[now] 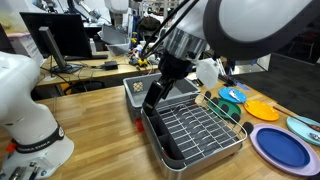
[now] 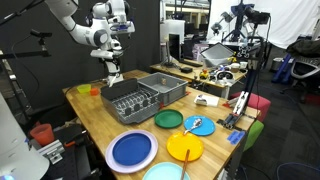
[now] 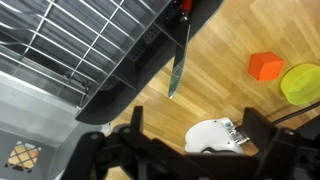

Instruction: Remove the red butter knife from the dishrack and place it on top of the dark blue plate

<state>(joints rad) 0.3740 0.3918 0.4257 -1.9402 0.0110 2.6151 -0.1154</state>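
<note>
Wood table (image 2: 88,112) in a cluttered lab, with monitors and other rigs behind, carries the whole setup. On it the rack (image 1: 200,130) stands just beside a grey tub (image 1: 165,88) in both exterior views, and a black compartment (image 3: 150,55) runs along one side of the rack. The gripper (image 1: 157,97) hangs well above that compartment end; no contact with the rack shows. In the wrist view its two dark fingers (image 3: 135,125) stand wide apart with nothing clamped between them, so it is spread and empty. The knife (image 3: 178,65) can be made out clearly only in the wrist view. It is slim, red at its upper end and greyish along the blade as it reads there, and it reaches from the black compartment out past its edge over the wood. I cannot tell whether it leans or lies flat. Beyond it on the wood sit an orange block (image 3: 265,67) and a yellow-green bowl (image 3: 303,82), and a white object (image 3: 215,135) lies below the spread fingers. The dark blue plate (image 2: 133,150) rests on a larger lilac plate, well apart from the gripper and off the rack's end. Near it are a green plate (image 2: 168,119), a yellow plate (image 2: 185,148) and a pale blue plate (image 1: 305,125).
</note>
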